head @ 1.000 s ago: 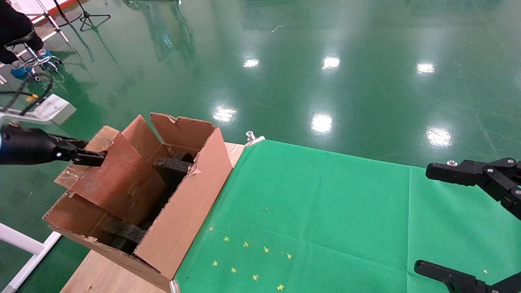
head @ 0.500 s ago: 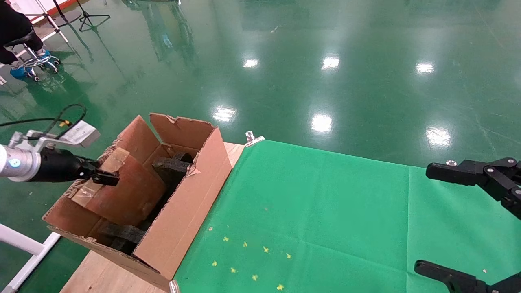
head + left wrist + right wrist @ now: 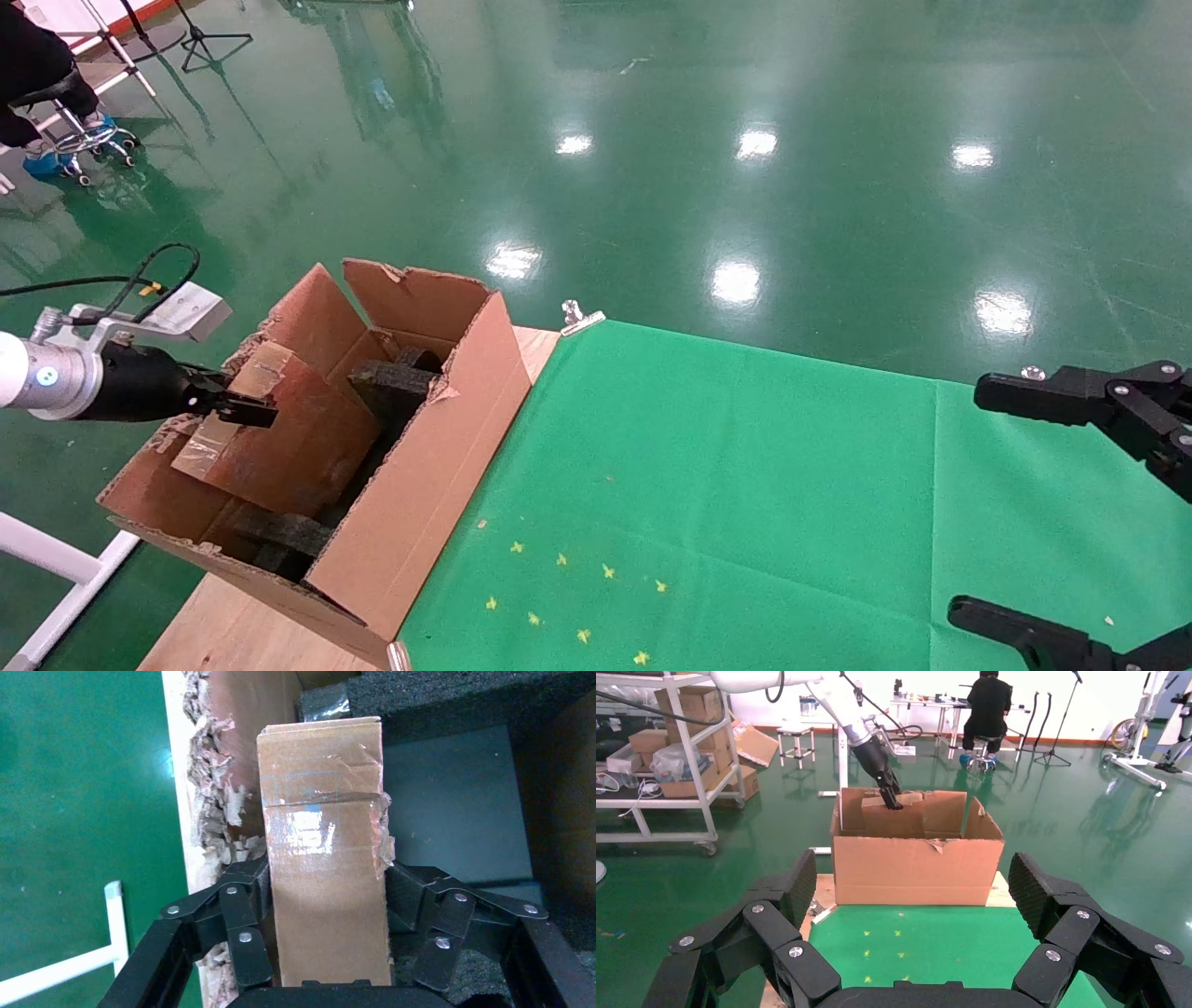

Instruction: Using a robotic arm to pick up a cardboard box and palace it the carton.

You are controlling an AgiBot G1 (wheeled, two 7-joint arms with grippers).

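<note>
**Cardboard box in the carton, still gripped — release step**

Cardboard box [image 3: 279, 438] sits tilted inside the carton [image 3: 410, 503] at the tabletop's [image 3: 223, 634] left edge, far-left end of the carton's interior, leaning against the ragged outer wall. Lower end looks to be resting on the black foam pieces [image 3: 396, 377], but I can't tell whether it's fully seated.

Left gripper [image 3: 327, 903] (the robotic arm [image 3: 56, 377]): jaws closed on the box's narrow taped end, one finger [image 3: 239, 917] flat on each side face. Grip looks square, no visible slip.

Right gripper [image 3: 912, 903]: parked over the right edge of the green cloth [image 3: 745, 485], jaws wide apart, nothing in them.

My read on doing this step well:
- Lower a touch more until the box is clearly bearing on foam or the carton floor; releasing from a tilt risks it toppling or wedging.
- Keep clear of the torn wall beside the outer finger — shredded edge could snag on retract.
- Open fully before moving, then back out along the box's long axis, up and away, so the fingers don't drag it out.
- Don't push sideways; the carton is near the tabletop edge and could shift.
</note>
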